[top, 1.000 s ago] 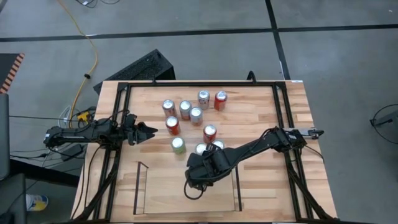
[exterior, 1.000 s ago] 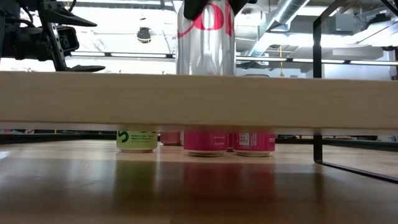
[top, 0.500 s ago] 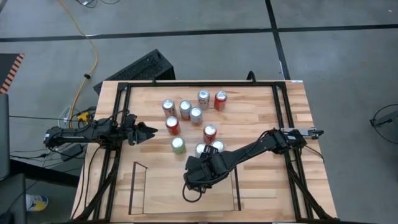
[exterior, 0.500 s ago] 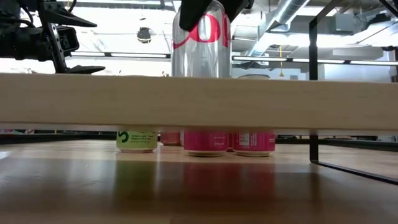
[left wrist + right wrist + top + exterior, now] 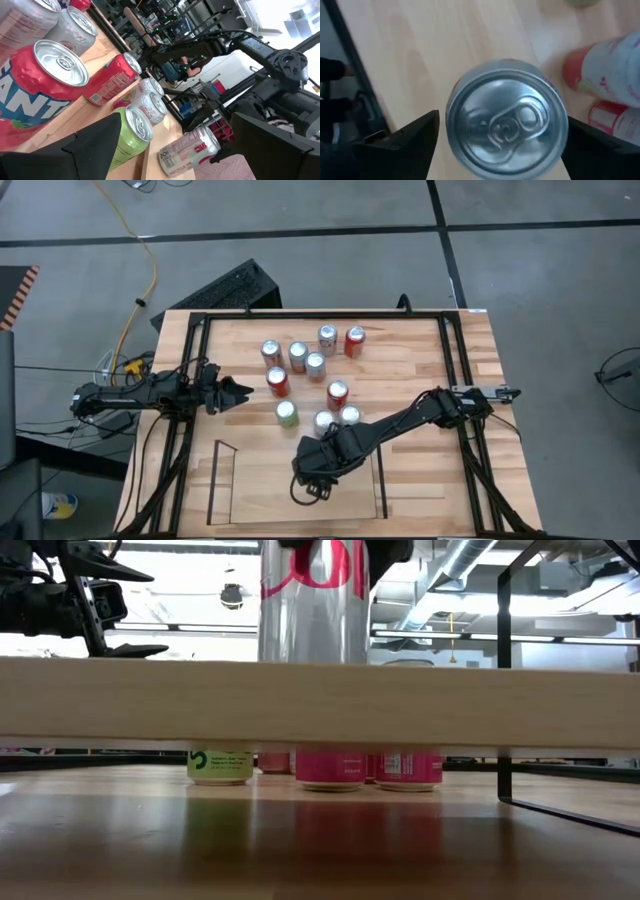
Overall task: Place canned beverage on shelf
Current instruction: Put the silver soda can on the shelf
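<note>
Grey concrete floor surrounds a light wood tabletop (image 5: 420,480) framed in black metal tubing, and the job on it looks nearly done. One silver can with red lettering (image 5: 314,600) is off the table and has been brought to the shelf (image 5: 260,500), the low bay with thin black side rails and a pale plank floor at the table's near edge. What remains, as I judge it, is to draw the arm clear.

The can stands upright between the fingers of the right gripper (image 5: 318,472), its pull-tab lid (image 5: 507,122) facing straight up at the wrist camera. The dark fingers (image 5: 410,142) are open beside it, one on either flank. From above, the gripper sits over the shelf's floor, between the two rails and nearer the right one. At table height the can's body shows above the plank edge; its base is hidden, so I cannot tell whether it touches the shelf.

Behind it a cluster of other cans (image 5: 305,365), red, silver and one green, waits on the tabletop. The left gripper (image 5: 235,393) idles at the table's left side, fingers spread and empty.
</note>
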Controlling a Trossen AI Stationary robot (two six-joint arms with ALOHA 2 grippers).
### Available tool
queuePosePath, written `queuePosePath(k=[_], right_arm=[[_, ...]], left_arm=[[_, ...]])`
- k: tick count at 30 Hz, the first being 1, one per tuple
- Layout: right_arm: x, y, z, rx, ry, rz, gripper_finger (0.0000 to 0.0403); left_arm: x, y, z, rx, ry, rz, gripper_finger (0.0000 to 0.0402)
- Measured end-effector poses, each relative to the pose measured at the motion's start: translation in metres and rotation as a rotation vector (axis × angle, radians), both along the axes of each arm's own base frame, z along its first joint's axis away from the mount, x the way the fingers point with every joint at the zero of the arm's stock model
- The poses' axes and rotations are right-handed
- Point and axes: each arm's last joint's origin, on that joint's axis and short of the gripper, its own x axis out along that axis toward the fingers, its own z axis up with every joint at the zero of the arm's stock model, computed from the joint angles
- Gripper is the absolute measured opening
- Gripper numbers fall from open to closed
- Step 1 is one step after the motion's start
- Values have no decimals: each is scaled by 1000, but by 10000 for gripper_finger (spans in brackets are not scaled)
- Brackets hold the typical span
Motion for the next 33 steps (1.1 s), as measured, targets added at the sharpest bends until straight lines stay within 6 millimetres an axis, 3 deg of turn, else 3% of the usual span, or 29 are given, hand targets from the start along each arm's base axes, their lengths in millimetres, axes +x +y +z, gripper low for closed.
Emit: queuePosePath(k=[5,8,18,23,27,33], right_arm=[[0,-1,1,21,4,-24,357],[-4,-2,12,22,-28,-33,354],[-31,-15,69,-49,-189,-94,353],[-50,-22,84,-122,-172,-131,353],[-68,-26,96,-170,-151,-155,353],[-84,-23,107,-182,-160,-166,353]], left_arm=[[-1,0,2,18,12,19,363],[-5,1,14,60,51,29,363],[-45,3,74,126,385,133,356],[-62,2,107,94,531,84,349],[-60,0,131,92,656,23,340],[-41,-4,149,109,952,-124,324]])
